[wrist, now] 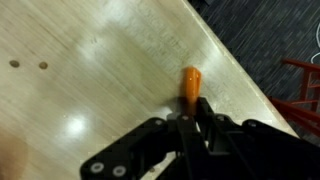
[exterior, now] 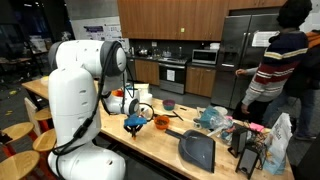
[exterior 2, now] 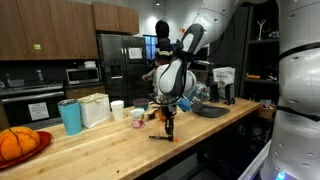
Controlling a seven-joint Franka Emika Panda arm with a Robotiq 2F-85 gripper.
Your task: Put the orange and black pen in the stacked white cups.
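Observation:
In the wrist view my gripper is shut on the orange and black pen. The pen's orange end sticks out past the fingertips, just over the wooden counter near its edge. In both exterior views the gripper points down at the counter's front part. I cannot tell whether the pen touches the wood. The stacked white cups stand farther back on the counter, apart from the gripper.
A teal canister and a white container stand beside the cups, with a small cup near the gripper. A red plate of orange things is at one end. A dark dustpan, an orange cup and clutter lie further along. A person stands by the fridge.

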